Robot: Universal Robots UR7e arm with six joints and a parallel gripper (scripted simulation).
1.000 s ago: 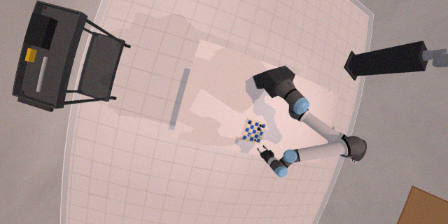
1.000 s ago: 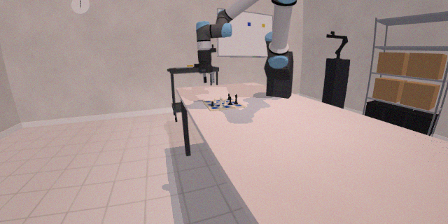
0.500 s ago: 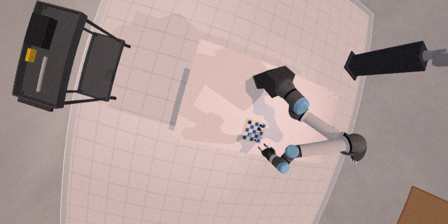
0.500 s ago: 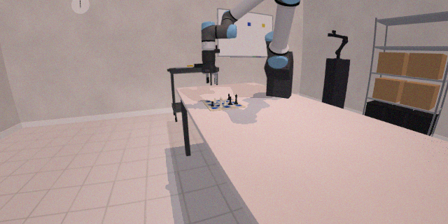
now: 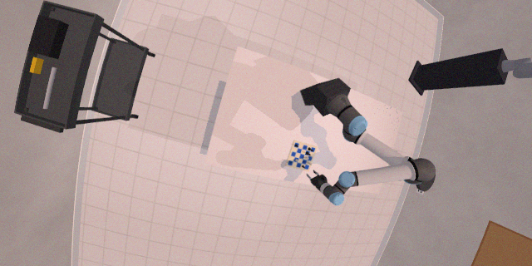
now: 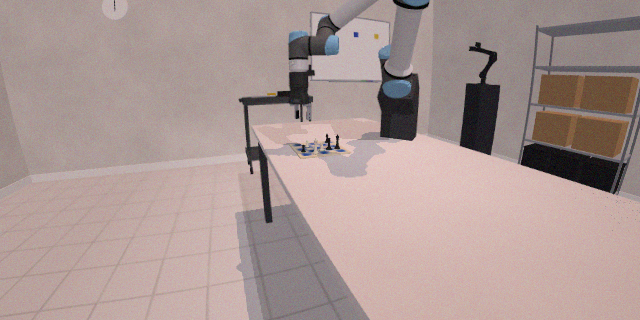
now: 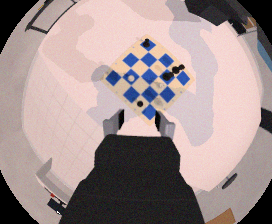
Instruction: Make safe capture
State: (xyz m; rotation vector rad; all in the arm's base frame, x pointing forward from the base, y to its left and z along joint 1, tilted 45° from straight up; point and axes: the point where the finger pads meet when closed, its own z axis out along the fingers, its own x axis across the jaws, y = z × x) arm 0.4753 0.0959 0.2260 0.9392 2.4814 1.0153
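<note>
Claw high above board, air between unobstructed. Tall black pieces crowd the board's far side; bare bench all around it.

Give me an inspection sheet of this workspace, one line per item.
Surface: pale pink table, bare toward the near end.
Job's things: blue-and-cream chessboard near the table's edge; dark and light pieces upright on it; squares unreadable.
Clutter: nothing seen on the table beyond the board.
Gripper: gripper with jaws open and holding nothing, hanging above the table beside the board.
Cables: nothing seen.
Surroundings: dark side table, whiteboard, shelf rack with cardboard boxes, black pedestal.
</note>
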